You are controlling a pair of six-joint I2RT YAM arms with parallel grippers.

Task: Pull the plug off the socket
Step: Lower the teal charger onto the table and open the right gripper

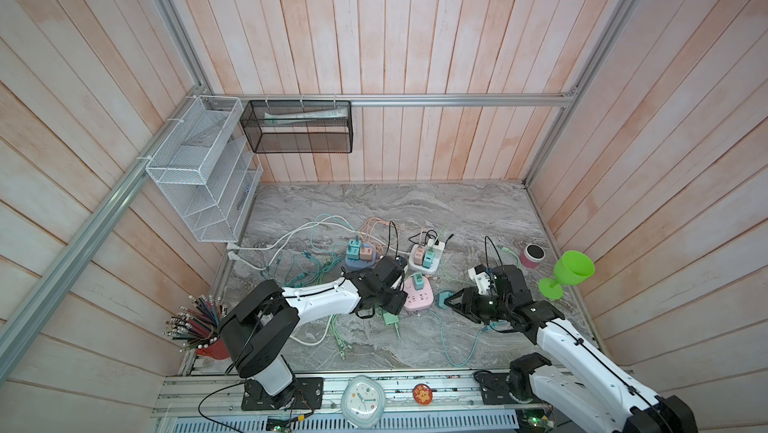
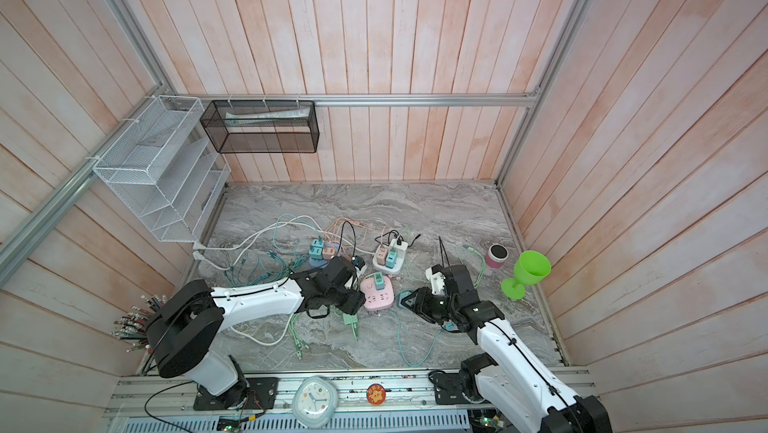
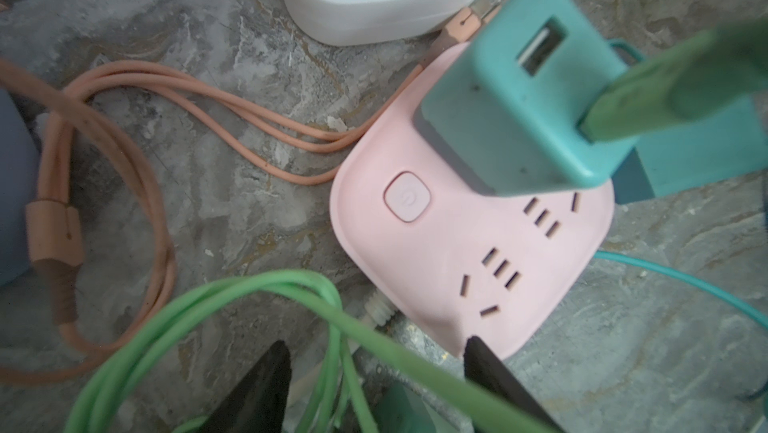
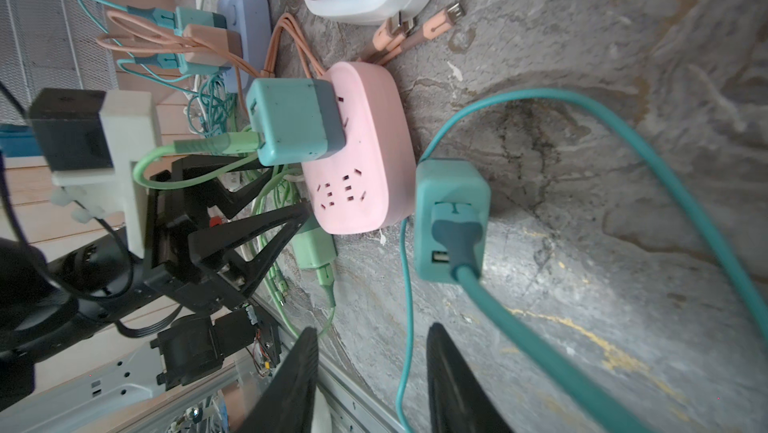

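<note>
Your top views look evenly lit and sharp, just the walls (image 1: pixel 415 36) bowing at the edges. Left wrist view's soft, and that close green cable (image 3: pixel 673 77) is pure blur.

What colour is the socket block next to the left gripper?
Pink socket block, clearest in the left wrist view.

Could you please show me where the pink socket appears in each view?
Top view: pink socket, lower middle of the picture.
Top view: same spot.
Left wrist: centre, under the teal charger.
Right wrist: centre.
Shared landmark: the teal charger plugged into it.
</note>
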